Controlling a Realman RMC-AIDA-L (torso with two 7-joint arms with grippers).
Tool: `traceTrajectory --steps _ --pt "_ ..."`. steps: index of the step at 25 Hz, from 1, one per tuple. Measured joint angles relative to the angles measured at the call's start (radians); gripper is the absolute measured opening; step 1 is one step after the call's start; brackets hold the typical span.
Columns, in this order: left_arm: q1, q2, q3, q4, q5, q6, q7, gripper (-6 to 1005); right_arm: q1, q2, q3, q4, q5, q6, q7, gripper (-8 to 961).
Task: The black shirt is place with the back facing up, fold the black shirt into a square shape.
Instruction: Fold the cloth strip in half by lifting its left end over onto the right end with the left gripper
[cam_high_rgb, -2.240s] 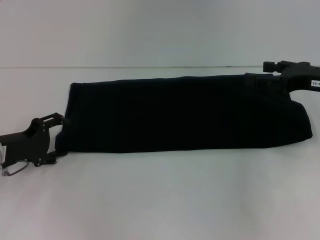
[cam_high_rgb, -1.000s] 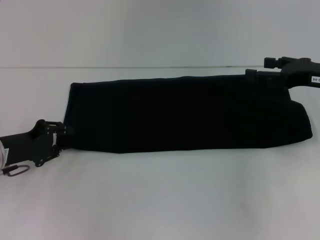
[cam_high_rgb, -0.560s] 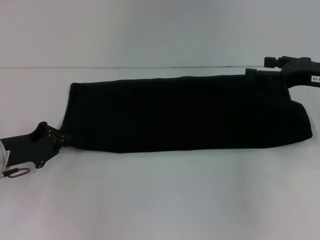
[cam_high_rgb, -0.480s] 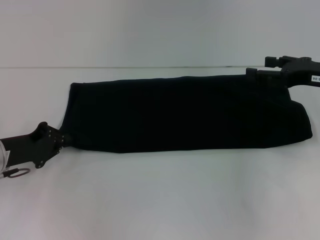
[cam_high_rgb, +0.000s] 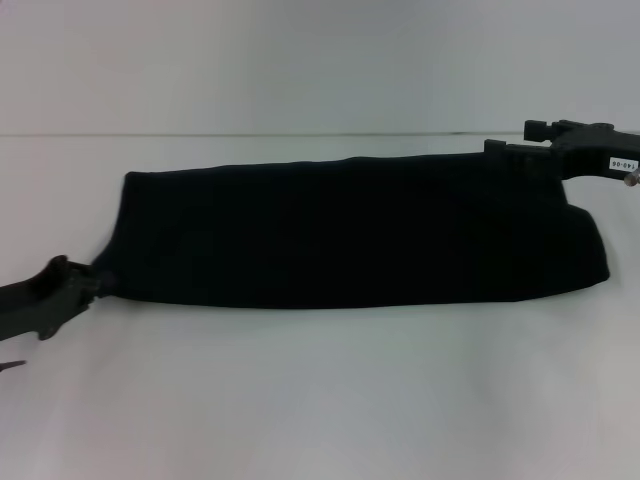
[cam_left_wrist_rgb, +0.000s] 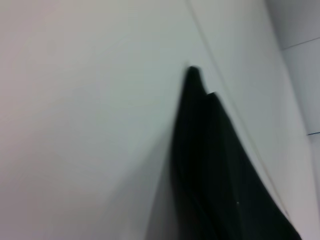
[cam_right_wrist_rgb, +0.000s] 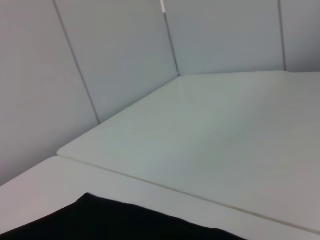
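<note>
The white surface (cam_high_rgb: 320, 400) lies bare toward the near edge. The black shirt (cam_high_rgb: 350, 235) stretches across it as a long folded band. The left gripper (cam_high_rgb: 85, 283) meets its left near corner and the right gripper (cam_high_rgb: 520, 155) its right far corner; the left pinches cloth, the right is open and holds none.

white table (cam_high_rgb: 320, 400), pale panelled wall (cam_right_wrist_rgb: 115, 55) behind it, soft even light

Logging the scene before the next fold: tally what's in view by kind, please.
Garments: 1, the black shirt, lying as a long band on the white table
Grippers: 2, the left gripper at the shirt's left near corner, the right gripper at its right far corner
Total: 3
</note>
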Motion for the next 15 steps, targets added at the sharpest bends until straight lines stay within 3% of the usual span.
traceTrajectory --steps 4,15 --pt "0.035 0.008 -0.072 0.024 -0.001 0.053 0.104 37 -0.004 0.015 0.0 0.009 0.028 0.022 0.001 905" --pt "0.143 0.029 -0.079 0.197 0.008 0.095 0.176 38 -0.005 0.044 -0.001 0.024 0.116 0.061 0.002 901"
